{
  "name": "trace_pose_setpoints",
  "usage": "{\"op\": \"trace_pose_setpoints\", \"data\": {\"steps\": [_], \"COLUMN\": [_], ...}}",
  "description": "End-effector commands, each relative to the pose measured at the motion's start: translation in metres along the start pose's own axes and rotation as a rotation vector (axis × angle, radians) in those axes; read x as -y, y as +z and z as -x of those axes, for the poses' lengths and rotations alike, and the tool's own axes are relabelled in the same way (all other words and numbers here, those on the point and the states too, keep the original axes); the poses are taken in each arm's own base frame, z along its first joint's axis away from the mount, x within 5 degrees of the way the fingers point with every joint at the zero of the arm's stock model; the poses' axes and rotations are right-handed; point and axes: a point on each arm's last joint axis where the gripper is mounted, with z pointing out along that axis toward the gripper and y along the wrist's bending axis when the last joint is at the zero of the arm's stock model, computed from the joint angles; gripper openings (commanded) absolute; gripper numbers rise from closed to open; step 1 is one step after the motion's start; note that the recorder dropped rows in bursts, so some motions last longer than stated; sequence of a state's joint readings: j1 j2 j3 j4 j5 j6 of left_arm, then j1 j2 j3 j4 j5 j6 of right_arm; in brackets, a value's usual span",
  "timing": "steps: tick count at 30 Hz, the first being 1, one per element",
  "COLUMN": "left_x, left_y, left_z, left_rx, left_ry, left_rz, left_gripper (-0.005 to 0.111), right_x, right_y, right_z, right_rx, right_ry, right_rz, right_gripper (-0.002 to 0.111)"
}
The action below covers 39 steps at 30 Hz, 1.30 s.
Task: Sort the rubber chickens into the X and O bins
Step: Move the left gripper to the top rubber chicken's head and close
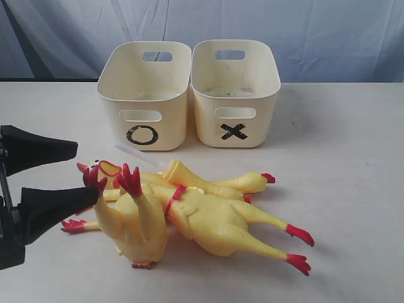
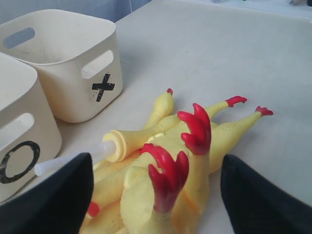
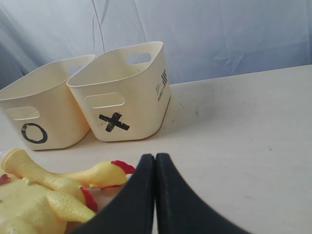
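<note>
A pile of yellow rubber chickens lies on the table in front of the bins. One chicken has its red feet raised. My left gripper is open at the left, its black fingers on either side of those red feet without touching them. The O bin stands behind on the left and the X bin on the right, side by side. My right gripper is shut on nothing, raised well above the table; it is out of the exterior view.
A white tube sticks out of one chicken's neck end toward the O bin. The X bin sits just beyond. A blue-grey cloth hangs behind the cream table.
</note>
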State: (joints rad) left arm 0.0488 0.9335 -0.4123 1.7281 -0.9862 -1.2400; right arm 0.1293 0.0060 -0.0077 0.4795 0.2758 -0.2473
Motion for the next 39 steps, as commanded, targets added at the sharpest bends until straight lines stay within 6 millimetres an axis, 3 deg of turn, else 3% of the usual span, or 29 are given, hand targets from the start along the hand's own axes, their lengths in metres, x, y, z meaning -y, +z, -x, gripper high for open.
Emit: {"op": "trace_pose_setpoints", "data": {"steps": [1, 15, 34, 39], "left_x": [-0.003, -0.002, -0.012, -0.011], "left_y": [0.002, 0.002, 0.026, 0.027], "left_z": [0.002, 0.004, -0.010, -0.010], "left_rx": [0.022, 0.045, -0.011, 0.005], "left_ry": [0.004, 0.032, -0.006, -0.012], "left_rz": [-0.005, -0.018, -0.056, -0.089], "left_gripper": [0.069, 0.069, 0.069, 0.059], "right_x": [0.000, 0.000, 0.000, 0.000], "right_y": [0.000, 0.000, 0.000, 0.000], "right_z": [-0.002, -0.003, -0.002, -0.002], "right_rx": [-0.004, -0.005, -0.001, -0.001], "right_ry": [-0.001, 0.001, 0.001, 0.005], "right_rz": [0.002, 0.003, 0.002, 0.003], "right_gripper": [-0.001, -0.001, -0.001, -0.001]}}
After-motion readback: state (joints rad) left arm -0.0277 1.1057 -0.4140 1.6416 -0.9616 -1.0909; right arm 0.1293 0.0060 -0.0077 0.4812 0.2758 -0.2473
